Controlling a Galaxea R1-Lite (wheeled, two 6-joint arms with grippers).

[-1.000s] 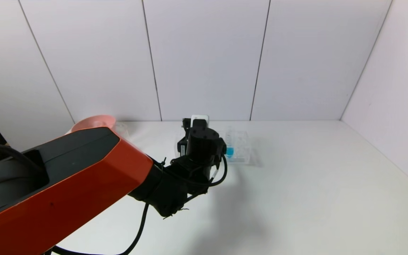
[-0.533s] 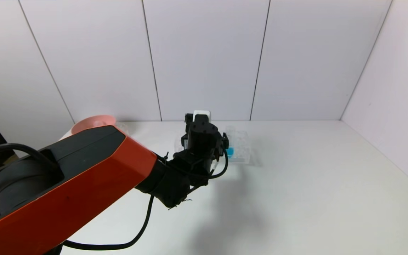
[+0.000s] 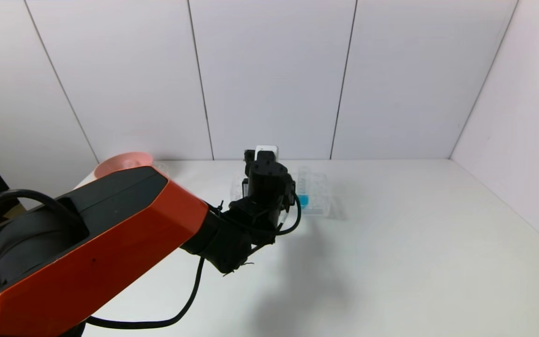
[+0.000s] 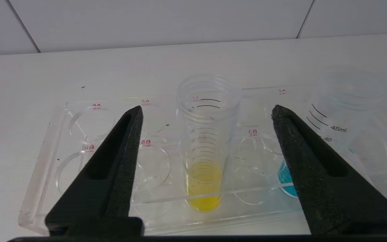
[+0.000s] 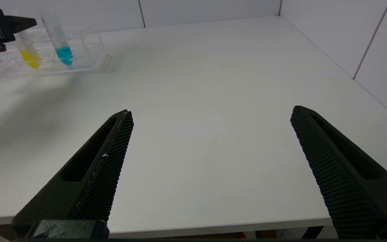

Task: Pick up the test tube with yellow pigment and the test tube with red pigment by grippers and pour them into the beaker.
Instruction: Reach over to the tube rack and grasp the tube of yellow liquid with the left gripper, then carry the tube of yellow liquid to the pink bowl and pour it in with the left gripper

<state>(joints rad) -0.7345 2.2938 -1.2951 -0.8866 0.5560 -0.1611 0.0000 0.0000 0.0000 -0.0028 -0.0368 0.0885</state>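
The test tube with yellow pigment [image 4: 204, 158] stands upright in a clear tube rack [image 4: 45, 158]. My left gripper [image 4: 206, 108] is closing, with one jaw on each side of the tube and neither touching it. In the head view my left gripper [image 3: 265, 174] hangs over the rack [image 3: 318, 199] and hides the yellow tube. My right gripper [image 5: 210, 112] is open and empty above the table's front edge. From there the yellow tube [image 5: 29, 53] shows far off. The red-pigment tube is not in view. The beaker [image 3: 161, 166] shows faintly beside the pink bowl.
A tube with blue liquid [image 4: 339, 124] stands in the same rack, just outside one left jaw; it also shows in the head view [image 3: 303, 200]. A pink bowl [image 3: 122, 161] sits at the back left. White walls close the back and the right side.
My left gripper has moved slightly farther in over the rack, mostly in the first half second. Its jaws have started to close.
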